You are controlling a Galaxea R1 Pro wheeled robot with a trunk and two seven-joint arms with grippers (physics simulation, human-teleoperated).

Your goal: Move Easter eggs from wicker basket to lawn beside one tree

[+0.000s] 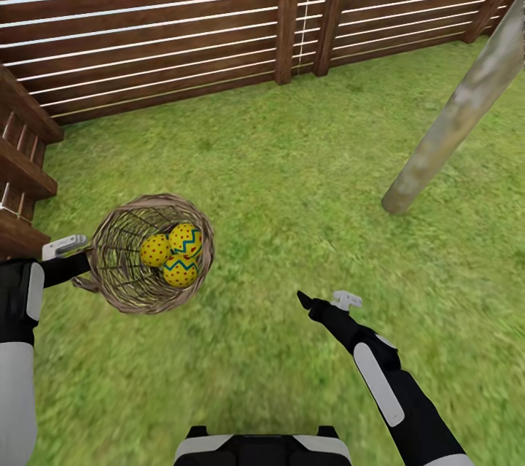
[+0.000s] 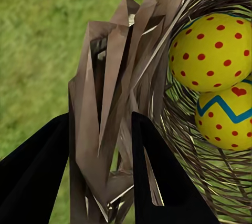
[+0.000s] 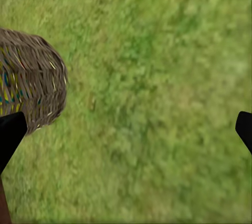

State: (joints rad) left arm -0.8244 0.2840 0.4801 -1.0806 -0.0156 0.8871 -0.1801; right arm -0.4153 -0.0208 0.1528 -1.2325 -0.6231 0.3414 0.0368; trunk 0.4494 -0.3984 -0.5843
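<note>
Wicker first, at the near left of the head view: the wicker basket point(image 1: 124, 284) is tipped so its round mouth faces up toward the camera, its axis leaning rather than upright. The left gripper point(image 1: 82, 258) is clamped on the basket's braided rim at its left edge; in the left wrist view the two dark fingers point(image 2: 157, 182) stand on either side of the rim weave point(image 2: 113, 129), closed on it. Inside lie the three Easter eggs point(image 1: 175, 254), bunched and touching against the right-hand wall (two show large in the left wrist view, one with its zigzag band). Which way each egg's long axis points I cannot tell.

Green lawn point(image 1: 292, 181) spreads around and beyond. Right of the basket, near the middle, the right gripper point(image 1: 324, 300) hangs over bare grass with its fingers spread wide and nothing between them, well apart from the basket. Further right and farther off, the tree point(image 1: 452, 116) shows as a pale trunk slanting up to the right. Behind runs the brown slatted fence point(image 1: 182, 14).
</note>
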